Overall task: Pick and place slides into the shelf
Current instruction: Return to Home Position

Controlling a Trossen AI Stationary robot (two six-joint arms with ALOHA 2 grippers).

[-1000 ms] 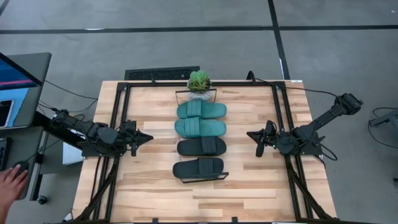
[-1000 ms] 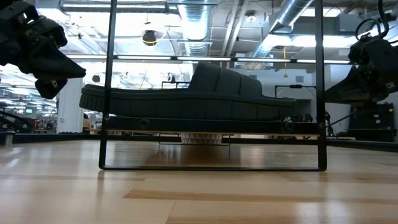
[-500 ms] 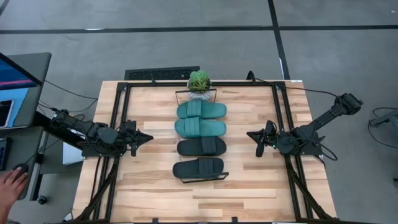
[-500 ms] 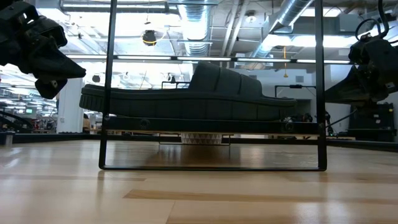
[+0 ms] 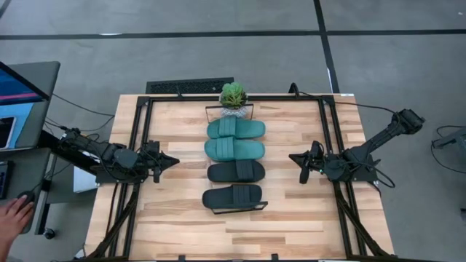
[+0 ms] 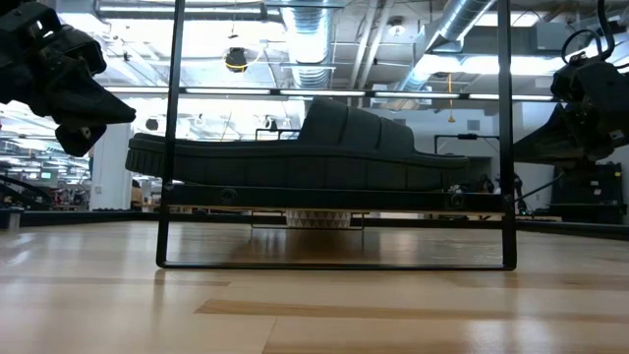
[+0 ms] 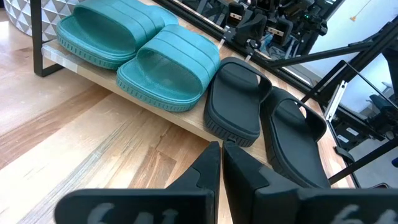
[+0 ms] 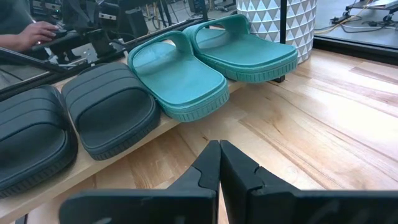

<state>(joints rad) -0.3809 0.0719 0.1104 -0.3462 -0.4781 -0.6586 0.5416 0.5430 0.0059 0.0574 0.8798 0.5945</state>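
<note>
Slides [image 5: 234,149] line the shelf [image 7: 93,78] — left hand [image 5: 173,161] and right hand [image 5: 293,157] closed, empty.

Bare tabletop [image 5: 175,138] either side of shelf [image 7: 188,122]

The high view looks straight down on the whole counter [image 5: 291,218], from far enough to take in both arms. The low view sits at counter height, close to the near end of the shelf [image 6: 334,264], facing along it. The wrist views look in closely past the left fingers [image 7: 208,171] and right fingers [image 8: 208,165] from opposite sides. All views share the slides [image 7: 168,74].
</note>
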